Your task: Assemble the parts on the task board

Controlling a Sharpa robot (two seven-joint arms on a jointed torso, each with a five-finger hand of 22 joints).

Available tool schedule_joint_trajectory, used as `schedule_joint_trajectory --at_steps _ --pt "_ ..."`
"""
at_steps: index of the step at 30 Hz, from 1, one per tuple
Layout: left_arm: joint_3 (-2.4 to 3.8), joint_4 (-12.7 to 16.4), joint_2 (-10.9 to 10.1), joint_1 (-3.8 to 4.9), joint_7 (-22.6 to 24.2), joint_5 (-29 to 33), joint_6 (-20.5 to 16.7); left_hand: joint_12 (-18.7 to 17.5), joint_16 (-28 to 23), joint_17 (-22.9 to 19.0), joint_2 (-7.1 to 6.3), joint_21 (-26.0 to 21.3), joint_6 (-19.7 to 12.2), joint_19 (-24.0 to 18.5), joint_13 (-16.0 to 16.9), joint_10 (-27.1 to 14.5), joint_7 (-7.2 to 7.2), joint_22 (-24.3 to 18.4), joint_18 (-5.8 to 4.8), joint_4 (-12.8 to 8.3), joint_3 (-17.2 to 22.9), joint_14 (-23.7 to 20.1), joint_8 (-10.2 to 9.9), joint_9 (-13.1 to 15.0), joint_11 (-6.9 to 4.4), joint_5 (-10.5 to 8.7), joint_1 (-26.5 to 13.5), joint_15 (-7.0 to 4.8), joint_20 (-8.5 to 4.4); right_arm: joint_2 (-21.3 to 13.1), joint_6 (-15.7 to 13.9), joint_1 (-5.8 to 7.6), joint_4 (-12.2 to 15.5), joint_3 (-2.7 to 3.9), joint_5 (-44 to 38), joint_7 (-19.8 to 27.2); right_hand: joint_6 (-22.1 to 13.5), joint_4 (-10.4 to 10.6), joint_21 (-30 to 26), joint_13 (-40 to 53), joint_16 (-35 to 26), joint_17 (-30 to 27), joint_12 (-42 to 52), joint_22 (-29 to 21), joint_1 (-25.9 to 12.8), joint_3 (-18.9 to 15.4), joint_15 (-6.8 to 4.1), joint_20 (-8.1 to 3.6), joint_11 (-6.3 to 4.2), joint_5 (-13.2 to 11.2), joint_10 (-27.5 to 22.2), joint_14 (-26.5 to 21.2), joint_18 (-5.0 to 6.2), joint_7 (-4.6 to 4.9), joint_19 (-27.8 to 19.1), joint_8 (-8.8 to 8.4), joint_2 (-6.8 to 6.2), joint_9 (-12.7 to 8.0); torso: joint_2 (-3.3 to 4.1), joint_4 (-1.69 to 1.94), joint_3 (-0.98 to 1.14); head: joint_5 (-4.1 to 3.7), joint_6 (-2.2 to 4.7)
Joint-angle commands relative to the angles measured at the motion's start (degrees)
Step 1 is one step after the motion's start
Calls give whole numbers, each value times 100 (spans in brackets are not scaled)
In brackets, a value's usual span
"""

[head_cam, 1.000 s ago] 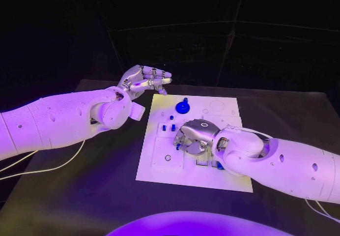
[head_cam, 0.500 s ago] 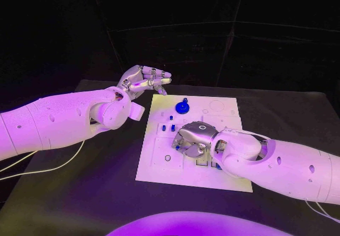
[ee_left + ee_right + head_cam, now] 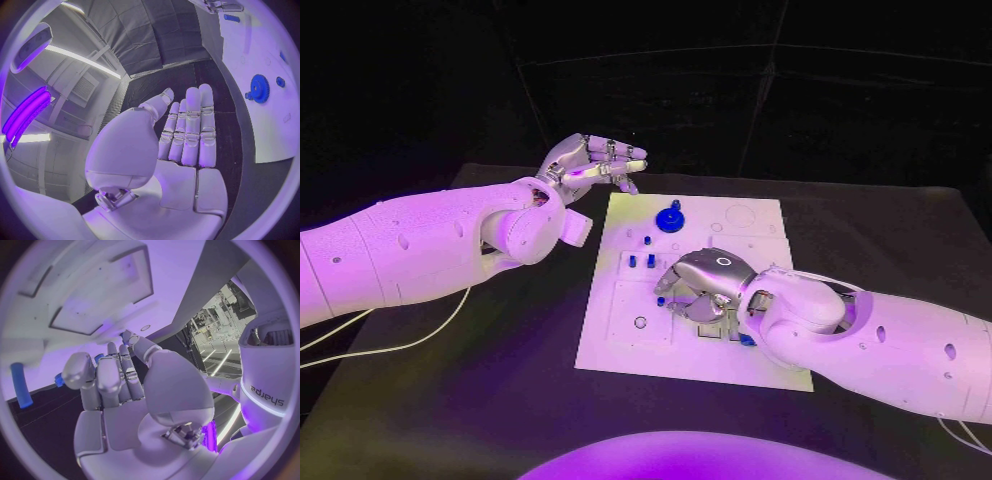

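Black counter (image 3: 473, 400) carries the white board (image 3: 625, 350) at its middle. Right robot hand (image 3: 700, 290) hangs low over the board's centre, fingers curled down toward the slots — whether it pinches a part, I cannot tell. Left robot hand (image 3: 593, 162) hovers off the board's far left corner, fingers straight and together, holding nothing. A blue gear (image 3: 671, 218) stands near the far edge, small blue pegs (image 3: 640, 261) beside the right hand. Likely step: seating a part — next calls for leaving it in place and moving the right hand away to another part.
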Motion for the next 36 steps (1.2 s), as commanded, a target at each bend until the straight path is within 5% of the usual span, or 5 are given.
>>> schedule_joint_trajectory --at_steps 1,4,11,15,36 --pt "5 -6 -5 8 60 20 88 -32 -30 -5 37 -13 -23 50 -5 -32 18 -5 70 -1 -33 24 -40 -5 27 3 -7 14 8 -178 -549 12 188 7 298 168 -54 30 -35 10 -32 -34 65 -32 -54 -118 17 1 4 28 -49 -6 57 1 -61 -6 -85 5 -8 0 0 -7 8" --pt "4 -13 -10 8 54 20 91 -32 -30 -5 37 -13 -23 50 -5 -32 18 -5 70 -1 -33 24 -40 -5 27 3 -7 14 8 -438 -605 35 402 35 434 157 -73 74 -50 12 -46 -66 121 -52 -76 -220 9 -2 0 41 -68 -12 59 -3 -68 -3 -121 9 -17 -4 -12 -28 30" --pt "4 -29 -6 7 47 20 107 -33 -34 -10 38 -20 -28 51 -5 -38 20 -11 70 0 -40 23 -41 -7 29 3 -10 17 9 -928 -511 137 603 470 785 -10 -91 89 -57 13 -50 -79 173 -59 -43 -278 1 -8 -12 68 -81 -14 60 -26 -66 -2 -124 11 -8 -11 0 -125 126" --pt "3 -38 11 7 42 20 122 -33 -34 -10 38 -20 -28 51 -5 -38 20 -11 70 0 -40 23 -41 -7 29 3 -10 17 9 -1114 -138 255 513 590 851 -223 -122 95 -73 7 -65 -110 197 -83 -15 -335 -3 -14 -16 61 -130 -19 64 -56 -78 -6 -138 9 -9 7 -6 -189 182" --pt "-9 -9 12 5 -12 20 151 -34 -47 -21 50 -37 -37 51 -5 -50 22 -26 71 -9 -46 17 -43 -11 31 4 6 19 11 -1235 895 342 204 652 425 -438 -197 172 -115 17 -107 -194 400 -130 72 -575 -25 -30 -43 46 -132 -29 69 -113 -89 13 -127 19 5 10 -6 -269 245"
